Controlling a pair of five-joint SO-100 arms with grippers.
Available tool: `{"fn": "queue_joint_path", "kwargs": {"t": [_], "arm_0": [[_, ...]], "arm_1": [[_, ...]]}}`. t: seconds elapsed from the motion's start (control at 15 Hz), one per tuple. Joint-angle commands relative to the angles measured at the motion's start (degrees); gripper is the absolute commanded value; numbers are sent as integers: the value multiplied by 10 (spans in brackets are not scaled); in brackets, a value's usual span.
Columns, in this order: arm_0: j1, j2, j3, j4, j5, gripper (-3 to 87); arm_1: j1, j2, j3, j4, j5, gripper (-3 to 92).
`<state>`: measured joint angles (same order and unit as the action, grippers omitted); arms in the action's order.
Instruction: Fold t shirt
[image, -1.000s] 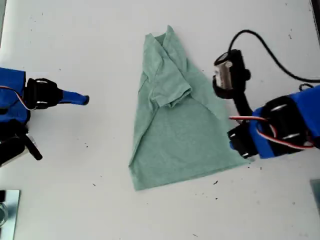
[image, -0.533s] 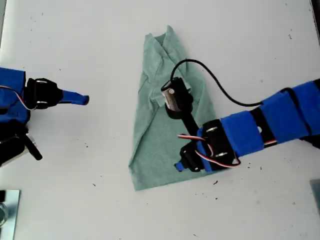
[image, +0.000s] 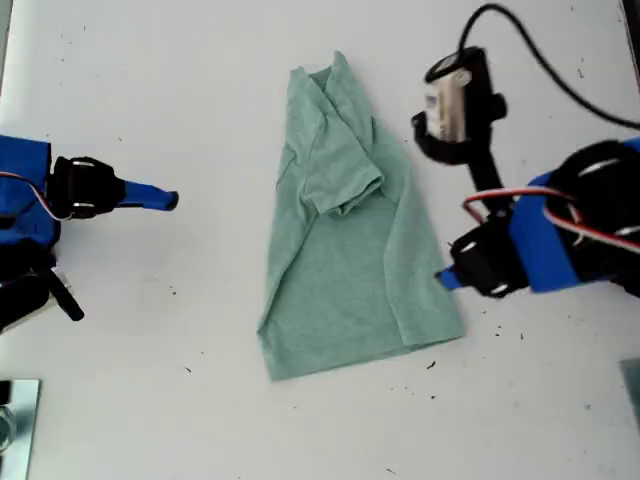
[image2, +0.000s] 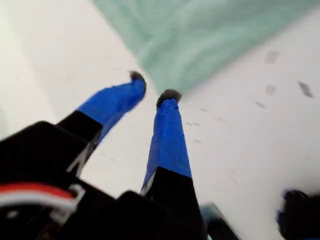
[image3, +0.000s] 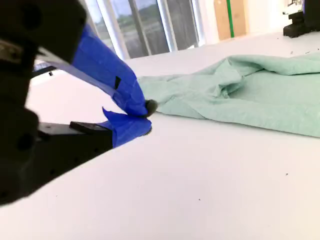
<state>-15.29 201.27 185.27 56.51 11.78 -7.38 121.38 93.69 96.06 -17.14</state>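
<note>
- the t shirt (image: 345, 250) lies part-folded mid-table (image: 150, 80).
- my first gripper (image2: 151, 86), jaws apart and empty, sits just off its hem corner: pinch only the top layer.
- my second gripper (image3: 145, 116), closed and empty, rests well apart.

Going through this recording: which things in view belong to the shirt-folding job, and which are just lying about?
Belongs to the job:
- the t shirt, partly folded on the white table
- my first gripper, open near a corner of the shirt
- my second gripper, shut, apart from the shirt

Just lying about:
- a metal object at the exterior view's lower left edge
- dark specks on the table
</note>
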Motion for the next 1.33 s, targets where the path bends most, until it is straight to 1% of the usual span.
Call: {"fn": "queue_joint_path", "kwargs": {"t": [0.0, 0.07, 0.2, 0.33, 0.47, 0.53, 0.67, 0.73, 0.8, 0.87, 0.93, 1.0, 1.07, 1.13, 1.2, 1.27], "arm_0": [[10, 4, 5, 3, 2, -2], [10, 4, 5, 3, 2, -2], [11, 4, 5, 3, 2, -2], [11, 4, 6, 3, 1, -2], [11, 4, 6, 3, 1, -2], [12, 4, 6, 3, -1, -2], [15, -3, 4, 1, -6, -2], [31, -25, -12, -2, -35, -2], [76, -77, -75, 8, -97, -3], [134, -180, -190, 18, -163, -3], [189, -322, -335, 60, -232, -3], [236, -476, -492, 126, -285, -3], [273, -625, -658, 200, -311, -3], [301, -751, -809, 250, -311, 90], [323, -851, -931, 278, -309, 217], [334, -929, -1021, 302, -308, 251]], "arm_1": [[53, 221, 306, -93, -32, 25], [68, 292, 410, -139, -37, 25], [100, 410, 564, -181, -40, 25], [128, 545, 686, -185, -49, 25], [138, 736, 800, -170, -54, 25], [134, 774, 829, -161, -47, 24], [140, 763, 828, -164, -46, 24], [143, 763, 829, -165, -48, 24], [146, 763, 830, -165, -49, 24], [147, 763, 831, -165, -46, 24], [149, 763, 831, -165, -45, 24], [149, 763, 831, -165, -45, 24], [149, 763, 831, -165, -45, 24], [150, 763, 831, -165, -45, 24], [151, 763, 831, -165, -45, 24], [151, 763, 831, -165, -44, 24]]}}
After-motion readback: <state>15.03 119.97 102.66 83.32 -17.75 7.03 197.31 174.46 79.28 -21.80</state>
